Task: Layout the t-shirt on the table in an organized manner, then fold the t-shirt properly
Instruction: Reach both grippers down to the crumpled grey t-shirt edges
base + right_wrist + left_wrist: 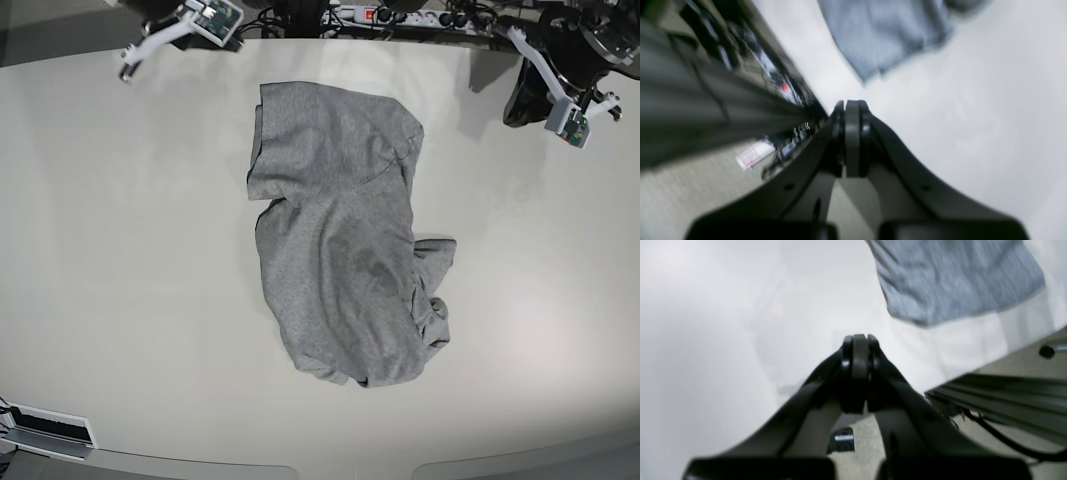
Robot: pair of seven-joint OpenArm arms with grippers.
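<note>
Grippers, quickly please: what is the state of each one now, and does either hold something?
Left gripper: closed, holding nothing, away from the t-shirt.
Right gripper: closed, holding nothing.

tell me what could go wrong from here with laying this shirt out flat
1. The t-shirt lies crumpled, one side bunched and doubled under; pinching there may catch several layers, so it might not spread.
2. Both the left end effector and the right end effector are shut and off the cloth, near the table edge; they would have to open before any grasp.
</note>
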